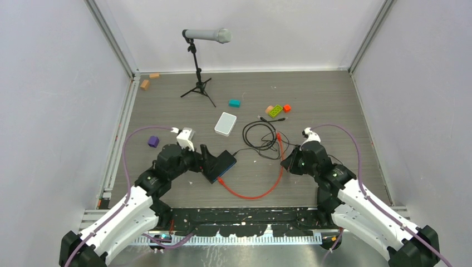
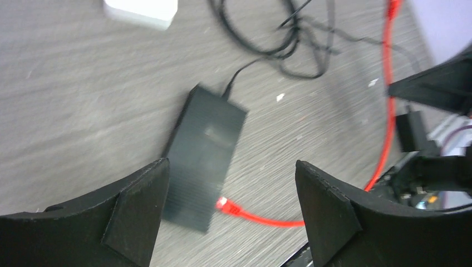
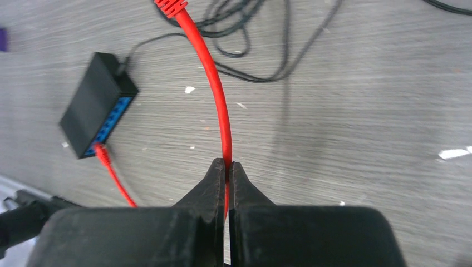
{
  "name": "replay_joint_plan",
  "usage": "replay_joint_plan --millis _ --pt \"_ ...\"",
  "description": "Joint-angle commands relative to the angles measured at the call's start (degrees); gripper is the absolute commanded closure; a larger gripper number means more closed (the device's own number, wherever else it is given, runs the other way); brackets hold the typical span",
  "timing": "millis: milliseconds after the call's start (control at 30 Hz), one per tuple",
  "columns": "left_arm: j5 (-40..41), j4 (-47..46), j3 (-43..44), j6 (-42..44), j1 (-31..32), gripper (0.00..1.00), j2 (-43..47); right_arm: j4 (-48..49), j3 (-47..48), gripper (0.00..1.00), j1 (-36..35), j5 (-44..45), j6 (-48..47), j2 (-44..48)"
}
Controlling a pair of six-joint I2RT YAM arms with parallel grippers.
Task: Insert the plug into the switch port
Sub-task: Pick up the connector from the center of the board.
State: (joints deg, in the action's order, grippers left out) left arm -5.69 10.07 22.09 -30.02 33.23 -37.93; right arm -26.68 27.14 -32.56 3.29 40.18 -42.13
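Top view: the left gripper [image 1: 206,158] hovers at the black network switch [image 1: 222,162] with its fingers spread and holding nothing. The right gripper [image 1: 285,161] pinches the red cable [image 1: 253,196], which loops from the switch round to it. A white box [image 1: 225,123] and a coiled black cable [image 1: 260,136] lie beyond.

Left wrist: both fingers [image 2: 139,206] stand wide apart above the switch. A faint mark on its lid is too blurred to read. The plug [image 2: 225,204] touches the switch's near edge.

Right wrist: the fingers [image 3: 211,183] are clamped tight on the red cable mid-length. The plug sits at the end switch port [image 3: 99,143] in the blue edge; whether it is fully seated I cannot tell. The cable's other plug [image 3: 170,5] is up in the air above the black cable.
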Motion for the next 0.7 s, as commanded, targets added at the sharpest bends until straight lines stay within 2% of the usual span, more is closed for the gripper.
replay_joint_plan --millis 0,100,300,467,667 --pt "-7.38 -12.64 5.13 -1.28 -0.19 0.15 -0.34 12.79 -1.19 0.99 -0.89 -9.46 -1.82 2.71" --pt "-12.07 -16.64 7.91 -2.1 -0.2 0.15 -4.58 17.04 -0.32 0.99 -3.47 -9.89 -3.96 2.33" --pt "-18.99 -23.01 15.51 -3.92 0.13 0.17 -15.22 18.29 3.63 1.0 -10.1 -4.61 -8.18 -0.31" --pt "-18.12 -26.97 20.21 -4.01 4.94 0.17 -21.38 20.24 5.3 1.0 -12.07 -3.97 -8.38 -3.17" --pt "-13.31 -27.65 23.06 -0.7 10.29 0.17 -27.12 21.72 6.0 1.0 -13.12 -5.48 -8.29 -3.84"
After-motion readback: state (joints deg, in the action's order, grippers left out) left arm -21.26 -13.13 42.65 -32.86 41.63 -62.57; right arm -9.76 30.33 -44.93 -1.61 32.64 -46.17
